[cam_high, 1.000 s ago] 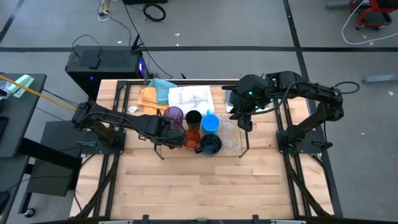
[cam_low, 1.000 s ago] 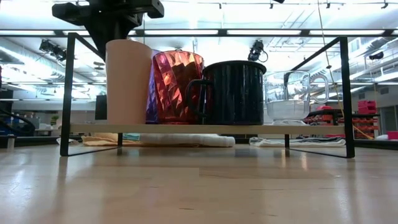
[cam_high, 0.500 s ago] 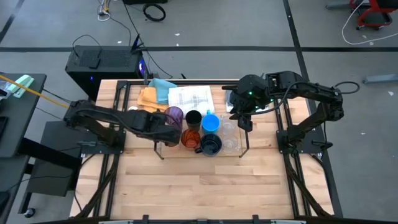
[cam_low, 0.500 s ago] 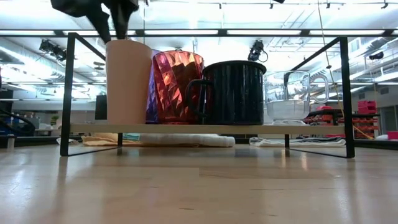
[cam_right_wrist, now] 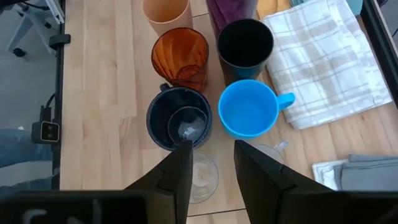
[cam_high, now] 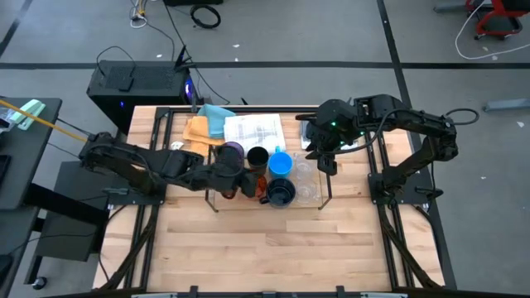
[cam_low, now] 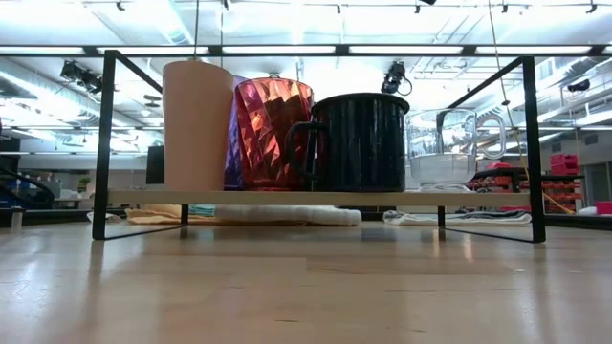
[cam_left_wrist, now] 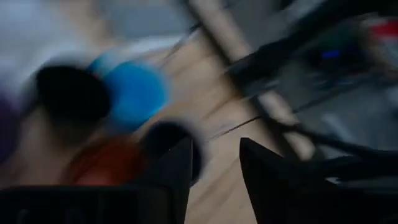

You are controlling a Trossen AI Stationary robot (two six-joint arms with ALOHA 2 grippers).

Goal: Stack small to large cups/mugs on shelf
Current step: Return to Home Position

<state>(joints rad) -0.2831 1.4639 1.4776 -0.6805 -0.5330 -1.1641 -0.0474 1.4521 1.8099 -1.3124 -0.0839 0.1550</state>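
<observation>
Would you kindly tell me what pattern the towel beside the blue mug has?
A white-and-grey plaid towel; the right wrist view shows it best.

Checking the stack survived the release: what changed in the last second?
The left pincer rose from above the pale cup and left the low view, its arm folding back. Nothing grasped. The pale cup, other cups, shelf and right pincer stayed put.

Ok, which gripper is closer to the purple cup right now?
Left. The left gripper is close beside the purple cup at the shelf's left end; the right gripper hangs over the shelf's opposite end.
</observation>
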